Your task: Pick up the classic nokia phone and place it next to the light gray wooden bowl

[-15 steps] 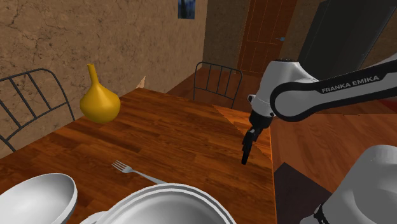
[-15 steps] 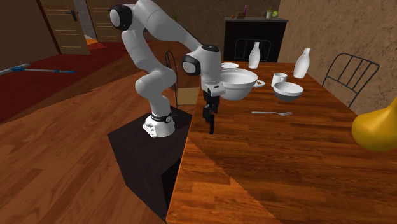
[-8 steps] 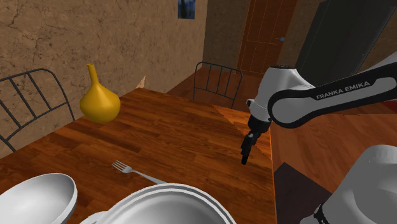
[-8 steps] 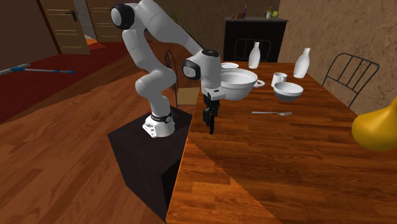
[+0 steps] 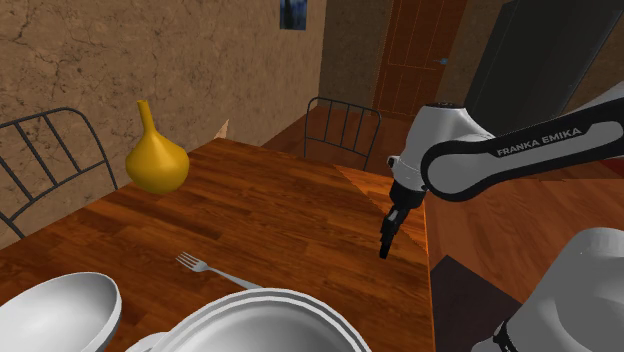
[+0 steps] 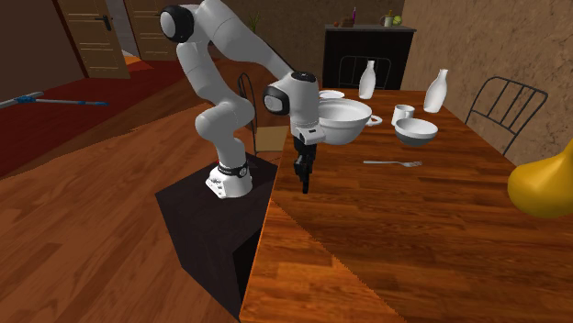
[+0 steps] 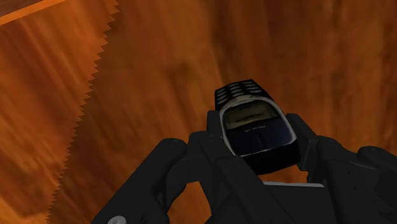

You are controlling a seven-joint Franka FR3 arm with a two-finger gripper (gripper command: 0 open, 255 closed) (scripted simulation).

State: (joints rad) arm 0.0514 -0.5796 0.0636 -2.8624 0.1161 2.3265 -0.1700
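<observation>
The dark blue Nokia phone (image 7: 253, 122) with a grey screen is clasped between my two black fingers, keypad end pointing down at the wood. My gripper (image 7: 256, 141) is shut on it. In the shoulder view the phone (image 5: 385, 243) hangs upright under the gripper (image 5: 391, 220), near the table's right edge. I cannot tell whether its lower end touches the wood. In the second exterior view the gripper (image 6: 301, 165) holds the phone (image 6: 305, 181) just left of the large white two-handled bowl (image 6: 344, 121). A smaller white bowl (image 6: 416, 130) lies further right.
A fork (image 5: 215, 270) lies in front of the bowls (image 5: 262, 320) (image 5: 55, 312). A yellow gourd vase (image 5: 156, 160) stands far across the wooden table (image 5: 300, 215). Two white bottles (image 6: 367, 80) (image 6: 435, 91) and a cup (image 6: 401, 115) stand behind the bowls. Metal chairs (image 5: 345, 130) ring the table.
The arm's wrist dipped slightly a second ago and has held still since. The phone stays upright in the same spot.
</observation>
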